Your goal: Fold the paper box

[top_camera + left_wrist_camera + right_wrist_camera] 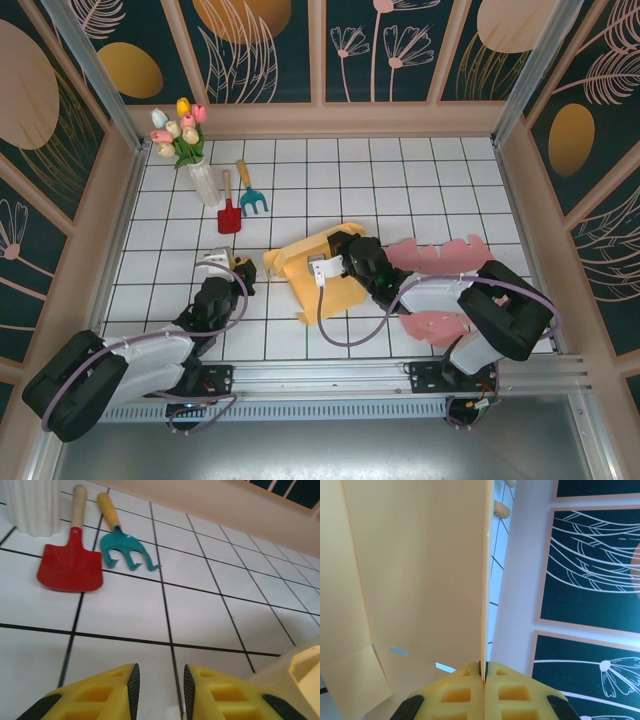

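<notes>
Orange-yellow card of the paper box [292, 264], partly unfolded, near the middle of the white tiled table [400, 170], just ahead of both arms. Right gripper [484, 672] clamped tight on a thin upright panel edge of the box, pads meeting with only the card between them; seen from overhead, reaching in over the box's right half. Left gripper [160, 690] parted only narrowly, holding nothing, bare tile visible through the gap between its yellow fingers [100, 700]; pale corner of the box just to its right. Beyond it, red shovel [70, 565] and teal rake [125, 547] side by side, wooden handles pointing away, next to a white ribbed vase [30, 502]. Tulips [178, 125] upright in the vase, far left of the table.
</notes>
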Action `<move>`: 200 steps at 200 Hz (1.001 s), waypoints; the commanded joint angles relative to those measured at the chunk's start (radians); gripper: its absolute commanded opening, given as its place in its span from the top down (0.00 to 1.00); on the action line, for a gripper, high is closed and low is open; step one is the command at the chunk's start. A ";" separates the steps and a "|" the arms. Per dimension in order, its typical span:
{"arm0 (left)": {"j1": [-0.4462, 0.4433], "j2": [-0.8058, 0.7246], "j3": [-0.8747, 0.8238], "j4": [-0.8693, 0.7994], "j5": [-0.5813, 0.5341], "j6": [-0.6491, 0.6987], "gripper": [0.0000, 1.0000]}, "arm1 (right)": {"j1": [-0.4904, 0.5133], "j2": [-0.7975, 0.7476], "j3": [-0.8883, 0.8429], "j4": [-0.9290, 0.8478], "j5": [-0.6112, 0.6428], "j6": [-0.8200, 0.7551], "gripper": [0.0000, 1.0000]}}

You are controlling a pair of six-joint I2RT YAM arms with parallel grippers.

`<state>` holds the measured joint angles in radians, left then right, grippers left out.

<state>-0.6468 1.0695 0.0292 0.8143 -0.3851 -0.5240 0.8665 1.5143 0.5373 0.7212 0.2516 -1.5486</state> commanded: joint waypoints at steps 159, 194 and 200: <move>0.002 0.283 -0.015 0.403 0.406 0.101 0.67 | -0.026 0.017 -0.037 0.054 -0.014 -0.040 1.00; 0.001 0.288 -0.020 0.432 0.442 0.081 0.66 | -0.028 0.027 -0.033 0.057 -0.001 -0.039 1.00; 0.000 0.287 -0.018 0.429 0.449 0.080 0.66 | -0.027 0.028 -0.033 0.057 -0.002 -0.038 1.00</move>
<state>-0.6468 1.3552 0.0101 1.1782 0.0109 -0.4381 0.8436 1.5265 0.5026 0.7975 0.2432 -1.5959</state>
